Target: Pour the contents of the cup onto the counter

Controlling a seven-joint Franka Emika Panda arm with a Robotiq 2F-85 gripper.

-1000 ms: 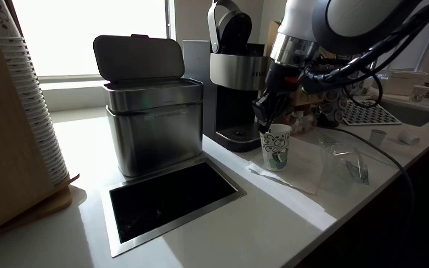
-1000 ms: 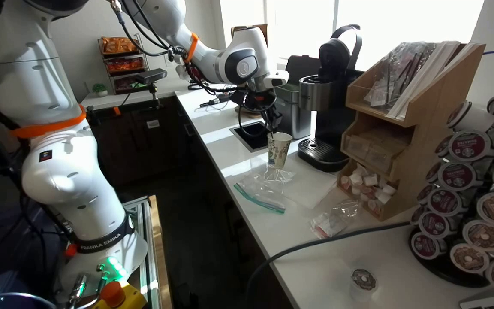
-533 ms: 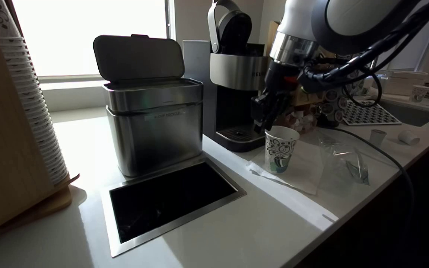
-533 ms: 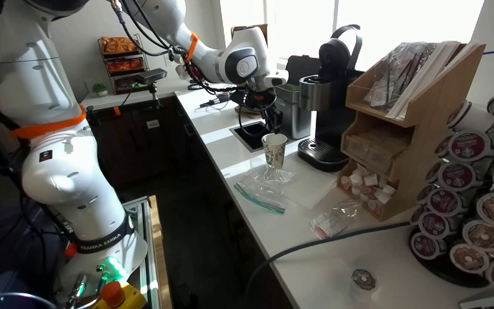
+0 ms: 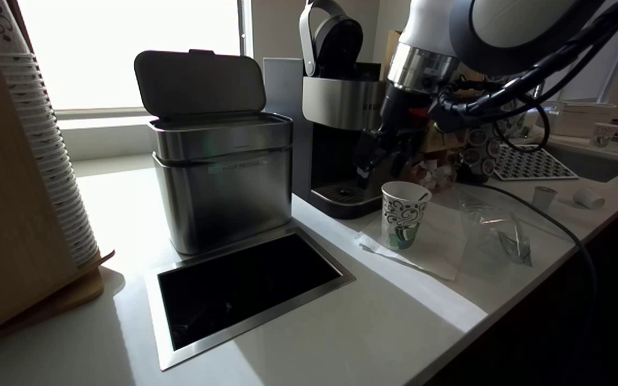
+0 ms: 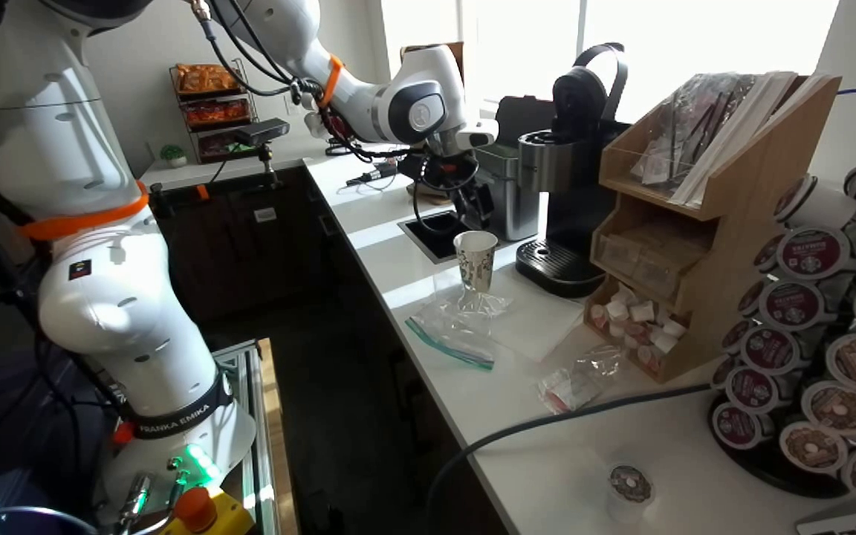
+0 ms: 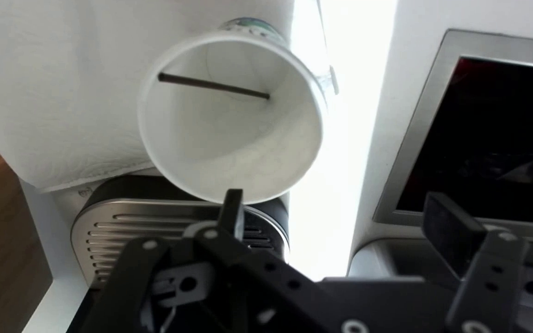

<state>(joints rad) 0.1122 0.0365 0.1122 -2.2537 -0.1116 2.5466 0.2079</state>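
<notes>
The cup stands upright on a paper towel, set in from the front edge of the counter; coffee maker behind it, toward the back edge. Wrist view: thin dark stick leaning inside the cup, upper end at the rim. The tool is spread wide; one fingertip overlaps the rim in that view, contact cannot be told. A clear plastic bag lies near the front edge. Metal-framed cut-out: apart from the cup, nearer the counter's inner corner.
</notes>
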